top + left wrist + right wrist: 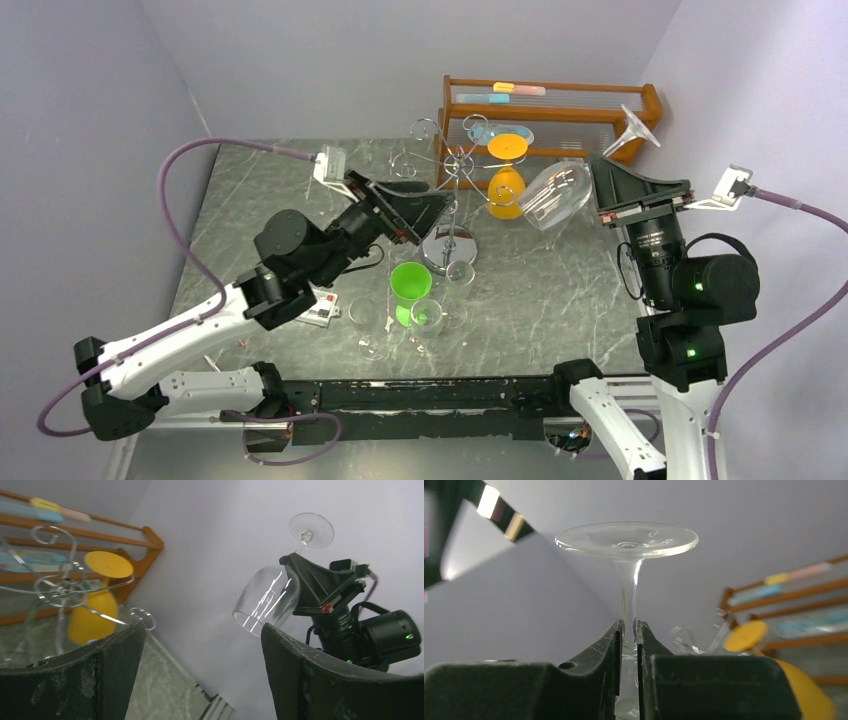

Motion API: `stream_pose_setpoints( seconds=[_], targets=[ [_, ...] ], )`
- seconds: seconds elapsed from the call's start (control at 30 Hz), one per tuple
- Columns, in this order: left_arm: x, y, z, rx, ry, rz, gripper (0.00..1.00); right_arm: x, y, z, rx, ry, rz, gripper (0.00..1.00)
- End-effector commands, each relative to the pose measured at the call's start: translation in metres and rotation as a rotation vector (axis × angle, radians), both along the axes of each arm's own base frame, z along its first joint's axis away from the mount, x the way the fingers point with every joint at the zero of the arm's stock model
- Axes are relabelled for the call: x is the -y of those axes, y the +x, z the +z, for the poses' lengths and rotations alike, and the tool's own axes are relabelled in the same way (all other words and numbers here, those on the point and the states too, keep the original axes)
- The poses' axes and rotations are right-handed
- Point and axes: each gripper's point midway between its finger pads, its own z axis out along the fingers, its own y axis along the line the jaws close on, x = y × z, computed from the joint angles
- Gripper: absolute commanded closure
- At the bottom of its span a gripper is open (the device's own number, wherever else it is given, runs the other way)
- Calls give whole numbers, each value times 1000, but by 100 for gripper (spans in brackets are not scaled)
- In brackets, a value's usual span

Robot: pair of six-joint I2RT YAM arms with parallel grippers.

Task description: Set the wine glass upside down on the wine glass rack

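Note:
My right gripper [600, 188] is shut on the stem of a clear wine glass [556, 195]. It holds the glass in the air, upside down and tilted, with the bowl toward the rack and the foot up at the back right. In the right wrist view the stem [628, 592] runs up between my shut fingers [628, 640] to the round foot. The chrome wire wine glass rack [450, 168] stands left of the glass, with an orange glass [505, 190] hanging upside down on it. My left gripper [440, 212] is open and empty beside the rack's pole. The left wrist view shows the held glass [265, 600] and the rack [55, 587].
A brown wooden shelf rack [560, 105] stands at the back right against the wall. A green glass [410, 280] and clear glasses [370, 322] stand on the marble table [560, 300] in front of the chrome rack's disc base [450, 250]. A small card [322, 305] lies under the left arm.

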Motion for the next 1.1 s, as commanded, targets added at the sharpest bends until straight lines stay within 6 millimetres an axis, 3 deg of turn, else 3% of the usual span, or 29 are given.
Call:
stream_pose_setpoints(
  seconds=[0.0,0.1,0.23,0.43,0.67,0.8,1.07],
  targets=[
    [-25,6,-36,19,227,110,11,23,17,-64,-225,-288,-190,100],
    [-41,9,-49,1,303,164,11,33,33,-104,-339,-406,-247,100],
    [-51,11,-68,-7,391,198,10,29,59,-155,-441,-524,-231,100],
    [-48,12,-89,-29,480,183,10,14,81,-195,-415,-633,-161,100],
    [-49,17,-97,-59,517,210,10,-2,100,-221,-296,-697,-119,100],
    [-57,18,-98,-66,522,238,9,-20,103,-221,-161,-726,-54,100],
    [-61,12,-98,-64,512,216,9,-34,108,-218,-30,-779,-13,100]
  ],
)
